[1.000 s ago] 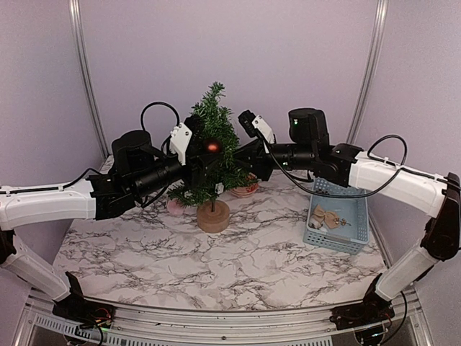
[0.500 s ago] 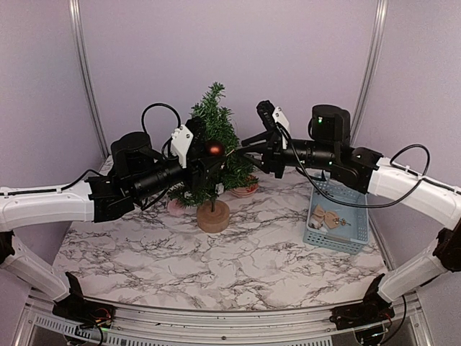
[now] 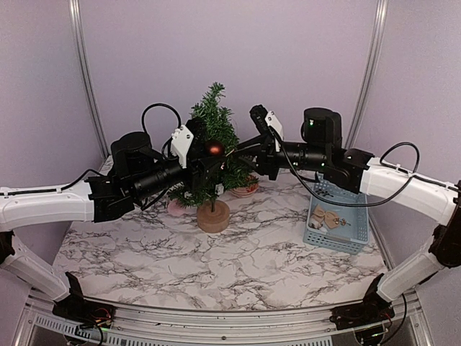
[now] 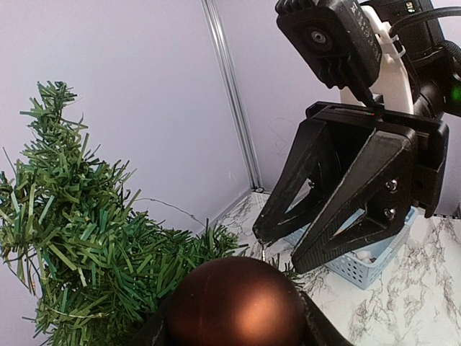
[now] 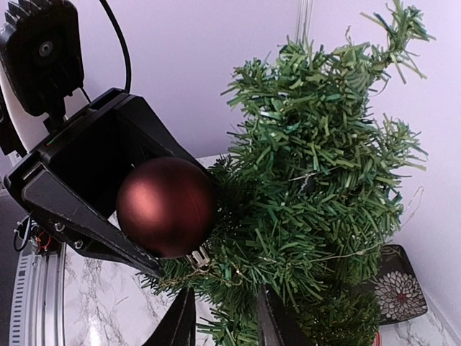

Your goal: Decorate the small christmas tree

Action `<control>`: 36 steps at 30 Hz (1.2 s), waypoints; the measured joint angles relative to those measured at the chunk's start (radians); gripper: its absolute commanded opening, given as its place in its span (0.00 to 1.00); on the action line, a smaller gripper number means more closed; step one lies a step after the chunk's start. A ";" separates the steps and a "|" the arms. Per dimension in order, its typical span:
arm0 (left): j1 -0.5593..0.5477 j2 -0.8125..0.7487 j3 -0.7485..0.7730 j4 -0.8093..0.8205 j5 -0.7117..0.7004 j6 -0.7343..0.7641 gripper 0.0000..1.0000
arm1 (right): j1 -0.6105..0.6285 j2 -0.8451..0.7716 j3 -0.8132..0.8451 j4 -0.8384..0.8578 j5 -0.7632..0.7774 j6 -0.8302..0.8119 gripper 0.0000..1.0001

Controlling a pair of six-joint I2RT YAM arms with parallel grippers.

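Since a moment ago, the right gripper (image 3: 236, 149) has risen slightly beside the small christmas tree (image 3: 214, 108), jaws parted. The left gripper (image 3: 213, 154) clasps a red bauble (image 5: 166, 207) against its branches. The tree stands far-centre on the marble-patterned table (image 3: 216, 259), with lavender walls (image 3: 216, 43) behind.

small christmas tree (image 3: 215, 122) | dark green, bristly | upright | round tan base

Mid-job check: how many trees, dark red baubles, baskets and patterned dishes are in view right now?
small christmas tree: 1
dark red bauble: 1
blue basket: 1
patterned dish: 1
Total: 4
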 measured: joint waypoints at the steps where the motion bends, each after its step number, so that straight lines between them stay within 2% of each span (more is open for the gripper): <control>1: 0.000 0.000 0.000 0.000 0.000 0.000 0.24 | 0.000 0.001 0.000 0.006 0.000 0.000 0.27; 13: 0.000 0.000 0.000 0.000 0.000 0.003 0.24 | 0.000 0.043 0.026 0.030 -0.004 -0.001 0.00; 36: -0.034 -0.006 0.000 -0.003 -0.018 0.030 0.24 | -0.001 -0.015 0.024 -0.026 -0.026 0.005 0.00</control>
